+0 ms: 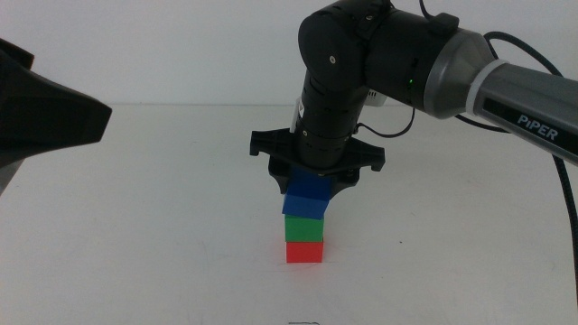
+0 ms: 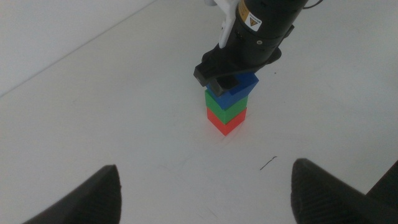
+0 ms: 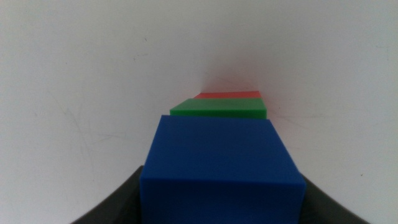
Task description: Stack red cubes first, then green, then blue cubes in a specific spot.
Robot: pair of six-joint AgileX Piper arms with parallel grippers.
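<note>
Red cube (image 1: 304, 252) w/ green cube (image 1: 303, 229) is being topped by blue cube (image 1: 307, 195), sitting askew, right gripper (image 1: 315, 177) jaws clenched on it; release remaining; left gripper (image 2: 202, 190) waiting, released

Bare table (image 1: 135, 235) rings the stack; right gripper (image 1: 312, 181) blocks its top.

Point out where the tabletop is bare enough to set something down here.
Bare white tabletop lies on both sides of the stack and in front of it. It is crowded only at the stack: small matte red cube, green cube, blue cube, with the right gripper around the blue one. The left gripper waits apart, open.
</note>
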